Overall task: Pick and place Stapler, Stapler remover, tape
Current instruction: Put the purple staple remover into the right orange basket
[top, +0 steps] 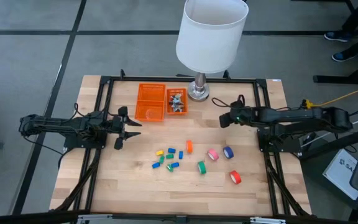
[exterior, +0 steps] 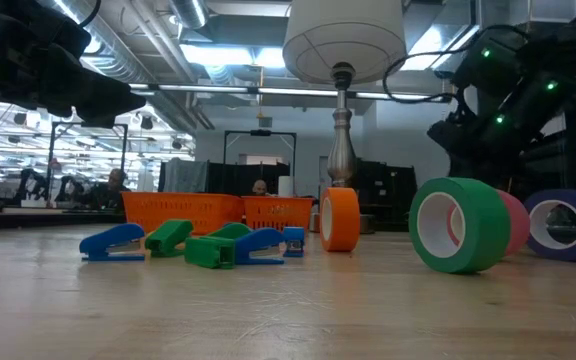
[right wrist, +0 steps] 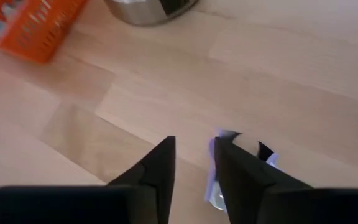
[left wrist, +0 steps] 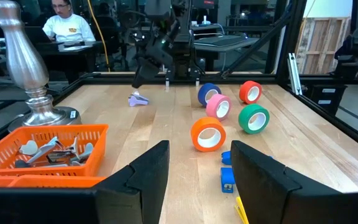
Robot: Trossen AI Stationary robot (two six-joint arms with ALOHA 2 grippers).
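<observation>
So the light wooden slatted worktop [top: 129, 186] fills most of the overhead shot, with a big white-shaded lamp on a silver turned base [top: 199, 91] standing at the top middle. Next to it, upper left of centre, sits the orange plastic mesh basket [top: 151, 102] with two compartments; the right-hand one already holds a pile of small silvery-grey metal staple removers [top: 176, 101]. The left end effector [top: 124, 126] hangs at the left of the frame, level with the basket's lower edge, fingers spread wide and holding nothing. The right end effector [top: 224, 119] is right of centre, just below the lamp base; in its wrist view the fingers have a narrow gap between them, and a small pale lilac and silver staple remover [right wrist: 219, 180] lies on the wood right at one fingertip, partly hidden, so I can't tell if it's pinched or just touched. The tape rolls are all still out on the wood: orange [top: 189, 147], pink [top: 212, 154], blue [top: 228, 152], green [top: 201, 167] and red [top: 235, 177], lower right of centre, with the little blue, green and yellow mini staplers [top: 167, 158] clustered to their left. My worry is that remover: it's tiny and flat, the finger looks off to one side of it, so closing could flick it away or catch only an edge and drop it on the way to the basket. The lamp base is also close enough to clip.
</observation>
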